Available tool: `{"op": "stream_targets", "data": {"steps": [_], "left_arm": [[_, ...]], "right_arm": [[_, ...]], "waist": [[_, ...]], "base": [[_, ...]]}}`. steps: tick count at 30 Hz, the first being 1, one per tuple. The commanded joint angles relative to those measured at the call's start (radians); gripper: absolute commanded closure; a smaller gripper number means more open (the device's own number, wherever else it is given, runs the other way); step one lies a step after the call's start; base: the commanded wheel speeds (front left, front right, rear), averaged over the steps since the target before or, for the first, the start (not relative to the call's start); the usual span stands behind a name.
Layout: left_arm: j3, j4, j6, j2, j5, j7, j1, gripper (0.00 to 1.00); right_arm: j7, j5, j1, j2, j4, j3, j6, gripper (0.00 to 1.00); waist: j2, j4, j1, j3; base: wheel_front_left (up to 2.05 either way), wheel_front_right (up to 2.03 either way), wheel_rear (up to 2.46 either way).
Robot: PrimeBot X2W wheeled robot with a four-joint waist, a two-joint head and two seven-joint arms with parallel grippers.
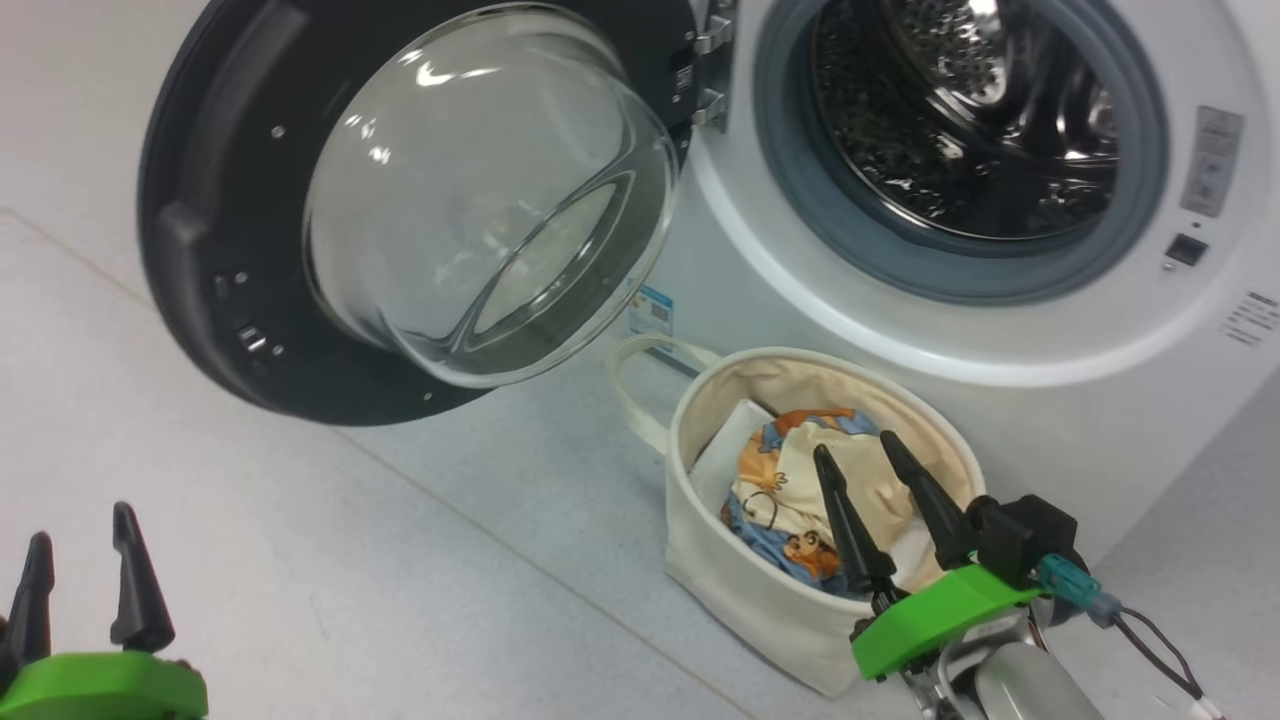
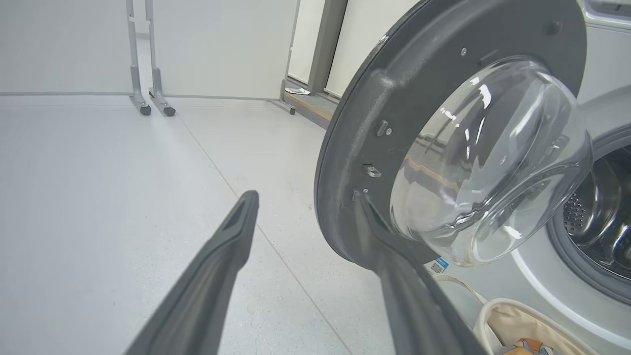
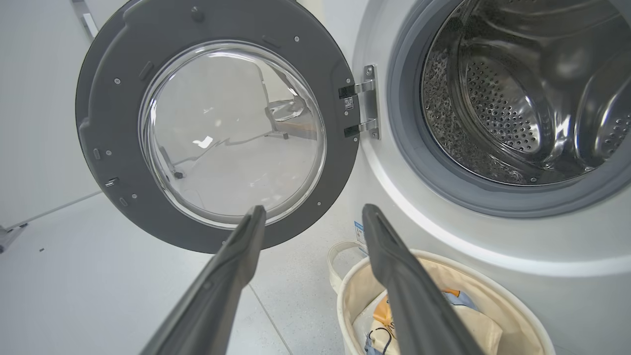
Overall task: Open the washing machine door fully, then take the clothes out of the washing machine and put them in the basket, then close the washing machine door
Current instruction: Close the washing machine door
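The left claw [image 1: 82, 525] hangs low at the lower left, fingers spread wide and empty. The right claw [image 1: 855, 445] points forward, equally wide, holding nothing.

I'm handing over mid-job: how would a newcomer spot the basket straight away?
Find the white washing machine with its round door swung open to the left. On the floor right in front of it stands the basket. It is the one soft thing there: a small cream fabric tub holding blue, orange and cream clothes.

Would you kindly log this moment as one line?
door open; drum looks empty; clothes in basket; left gripper open; right gripper open
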State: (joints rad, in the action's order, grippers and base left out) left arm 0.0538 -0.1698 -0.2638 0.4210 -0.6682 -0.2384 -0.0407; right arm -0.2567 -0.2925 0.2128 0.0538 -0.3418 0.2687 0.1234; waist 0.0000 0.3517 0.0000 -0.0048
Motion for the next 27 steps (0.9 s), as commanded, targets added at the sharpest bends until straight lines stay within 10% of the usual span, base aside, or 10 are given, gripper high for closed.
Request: {"op": "stream_targets", "data": {"steps": [1,27], "left_arm": [[-0.050,0.022,-0.005,0.019,0.000,-0.012,-0.073,0.00],[-0.174,0.043,0.015,0.010,0.045,-0.023,-0.009,0.00]], "right_arm": [[-0.005,-0.001,0.031,-0.004,0.029,0.016,0.007,0.00],[-0.005,-0.019,0.006,-0.004,0.028,0.021,0.007,0.00]], "waist": [[0.0000,0.029,0.0000,0.013],[0.0000,0.006,0.0000,-0.022]], "base": [[0.00,0.00,0.00],[0.00,0.00,0.00]]}}
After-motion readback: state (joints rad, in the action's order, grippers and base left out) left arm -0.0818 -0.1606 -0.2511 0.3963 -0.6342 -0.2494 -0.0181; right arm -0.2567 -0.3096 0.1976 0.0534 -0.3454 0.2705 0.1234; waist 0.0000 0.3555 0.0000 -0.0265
